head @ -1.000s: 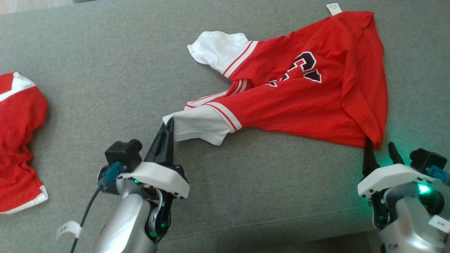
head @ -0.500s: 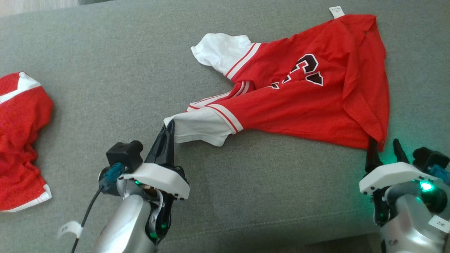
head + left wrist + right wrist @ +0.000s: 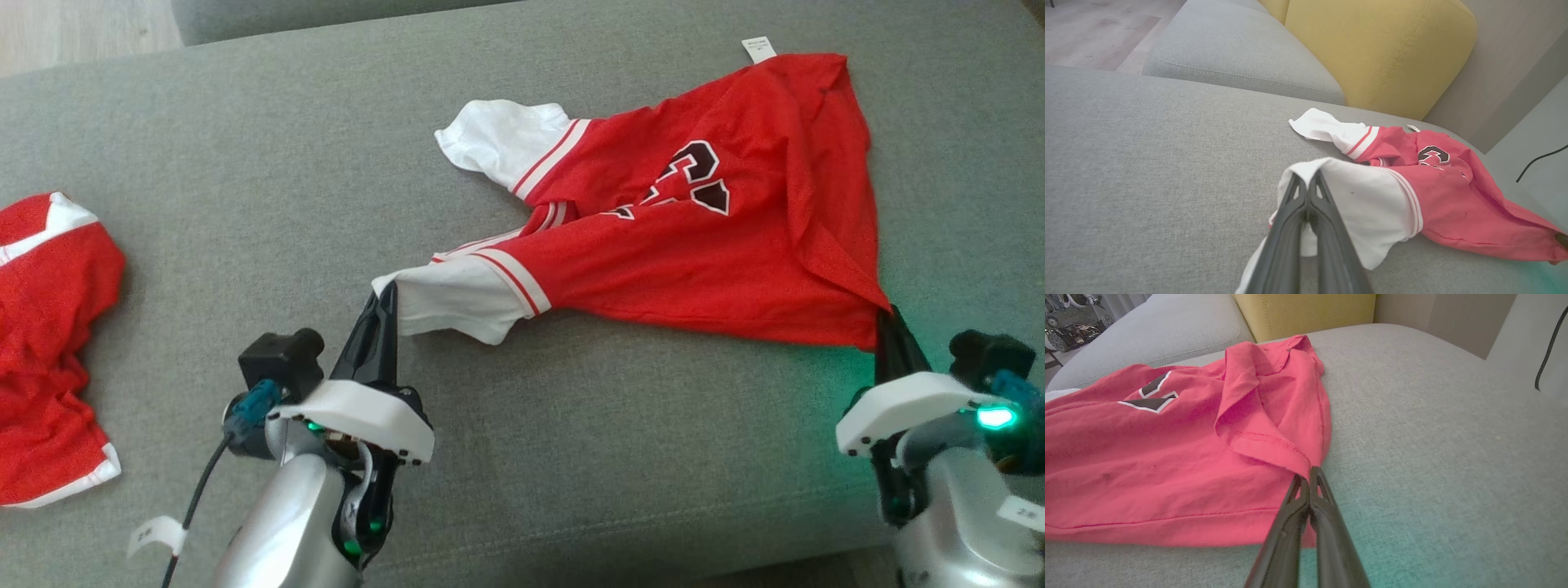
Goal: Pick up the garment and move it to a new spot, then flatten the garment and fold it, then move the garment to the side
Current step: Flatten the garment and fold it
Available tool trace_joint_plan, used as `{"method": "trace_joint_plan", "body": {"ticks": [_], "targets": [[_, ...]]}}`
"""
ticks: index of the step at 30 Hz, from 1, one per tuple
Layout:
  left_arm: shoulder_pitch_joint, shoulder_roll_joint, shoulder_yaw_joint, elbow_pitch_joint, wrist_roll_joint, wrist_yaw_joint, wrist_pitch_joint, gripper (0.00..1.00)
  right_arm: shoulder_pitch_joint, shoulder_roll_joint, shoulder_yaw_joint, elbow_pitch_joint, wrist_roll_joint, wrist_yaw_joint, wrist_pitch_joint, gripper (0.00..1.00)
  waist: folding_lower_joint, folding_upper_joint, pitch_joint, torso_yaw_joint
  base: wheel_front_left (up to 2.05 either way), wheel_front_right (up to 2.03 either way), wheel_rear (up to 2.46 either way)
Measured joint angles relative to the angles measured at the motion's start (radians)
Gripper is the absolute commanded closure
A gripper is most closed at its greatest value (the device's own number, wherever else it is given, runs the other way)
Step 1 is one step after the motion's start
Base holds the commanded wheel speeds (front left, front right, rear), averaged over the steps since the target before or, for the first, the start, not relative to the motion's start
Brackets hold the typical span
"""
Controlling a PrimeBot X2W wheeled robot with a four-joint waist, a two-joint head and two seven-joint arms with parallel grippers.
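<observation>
Pinching the near white sleeve of the red garment, left gripper was clamped tight, fingers together; right gripper was closed on the red hem corner. Garment lay crumpled on the grey sofa seat, stretched between both grippers; a second red top sat well apart at left

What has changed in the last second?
The right gripper closed on the jersey at its hem corner. The left gripper stays shut on the white sleeve, and the jersey lies on the couch as before.
</observation>
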Motion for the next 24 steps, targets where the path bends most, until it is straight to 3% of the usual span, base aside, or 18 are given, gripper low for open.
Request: {"method": "trace_joint_plan", "body": {"ticks": [6,14,19,24], "targets": [[0.000,-0.001,0.019,0.000,0.003,0.000,0.000,1.00,0.036,-0.087,0.131,-0.138,0.124,0.000,0.124,1.00,0.0000,0.0000,-0.015,-0.003,0.00,0.00,0.00],[-0.002,0.002,0.060,-0.014,0.021,-0.032,0.000,1.00,0.116,-0.282,0.358,-0.423,0.510,0.000,0.383,1.00,0.0000,0.0000,-0.057,0.001,0.00,0.00,0.00],[-0.032,0.022,0.079,-0.050,0.030,-0.049,0.000,1.00,0.114,-0.356,0.356,-0.586,0.772,0.000,0.489,1.00,0.0000,0.0000,-0.096,0.009,0.00,0.00,0.00],[-0.082,0.049,0.095,-0.101,0.031,-0.052,0.003,1.00,0.107,-0.368,0.313,-0.655,0.921,0.000,0.537,1.00,0.0000,0.0000,-0.136,0.018,0.00,0.00,0.00]]}}
